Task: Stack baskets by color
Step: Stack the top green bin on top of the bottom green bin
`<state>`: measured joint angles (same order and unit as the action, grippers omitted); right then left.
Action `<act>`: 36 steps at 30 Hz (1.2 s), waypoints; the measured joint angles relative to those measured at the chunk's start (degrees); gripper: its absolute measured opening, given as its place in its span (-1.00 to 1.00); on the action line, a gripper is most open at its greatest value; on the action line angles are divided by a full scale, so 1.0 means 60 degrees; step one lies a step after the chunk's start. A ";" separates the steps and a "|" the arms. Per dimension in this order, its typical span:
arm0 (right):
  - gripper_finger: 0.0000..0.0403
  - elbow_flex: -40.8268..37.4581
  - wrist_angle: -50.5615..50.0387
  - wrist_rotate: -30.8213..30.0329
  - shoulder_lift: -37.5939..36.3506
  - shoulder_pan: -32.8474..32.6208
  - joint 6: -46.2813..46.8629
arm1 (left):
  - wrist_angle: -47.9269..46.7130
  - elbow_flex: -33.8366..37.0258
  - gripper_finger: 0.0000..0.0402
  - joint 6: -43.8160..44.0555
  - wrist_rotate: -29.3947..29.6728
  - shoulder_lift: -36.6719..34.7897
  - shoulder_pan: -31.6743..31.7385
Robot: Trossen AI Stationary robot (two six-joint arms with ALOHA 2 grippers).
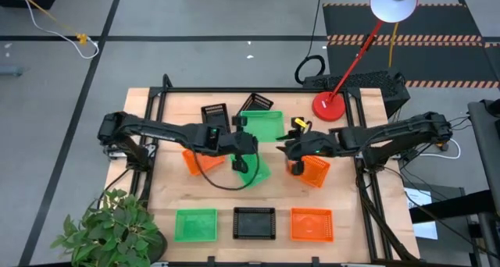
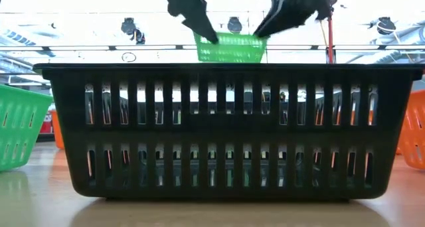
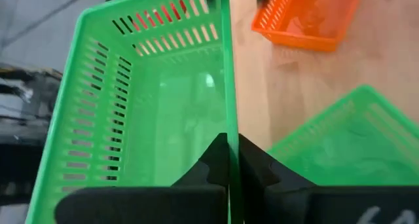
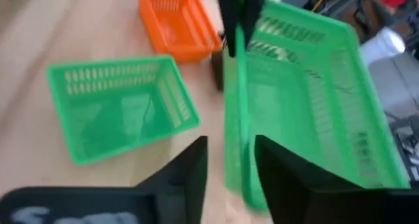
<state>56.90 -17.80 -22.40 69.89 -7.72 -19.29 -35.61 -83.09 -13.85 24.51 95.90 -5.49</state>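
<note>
Handover of a green basket (image 1: pixel 261 125) was under way above mid-bench: the left claw (image 3: pixel 228 160) was clamped shut on one wall, while the right claw (image 4: pixel 229 160) stood parted astride the same wall, gripping nothing. Held by one thin rim, the raised basket could tilt or slip and miss the second green basket (image 1: pixel 251 172) lying below on the bench (image 1: pixel 355 204).

1. A robotics lab or workshop: grey concrete floor (image 1: pixel 70 103) with black-and-orange hazard-striped matting (image 1: pixel 406 39).
2. A light wooden worktop (image 1: pixel 164 201) in a black metal frame (image 1: pixel 373 212).
3. Loose cables (image 1: pixel 311 64) cross the floor.
</note>
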 joint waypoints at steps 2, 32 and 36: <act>-0.26 0.0000 -0.0024 -0.0003 -0.0445 -0.0194 -0.0002 | -0.0484 0.0000 -0.97 0.0495 -0.0001 -0.0321 -0.0246; -0.18 -0.0292 -0.0779 -0.0003 -0.2270 -0.0885 0.1392 | -0.3108 0.0004 -0.94 0.6585 0.1010 -0.1329 -0.6603; -0.18 -0.0361 -0.0548 0.0001 -0.2270 -0.0885 0.1392 | -0.3108 0.0004 -0.97 0.6683 0.1004 -0.1329 -0.6985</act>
<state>54.74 -21.09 -22.39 56.27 -13.04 -10.94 -54.26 -83.07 26.25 30.53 87.92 -47.40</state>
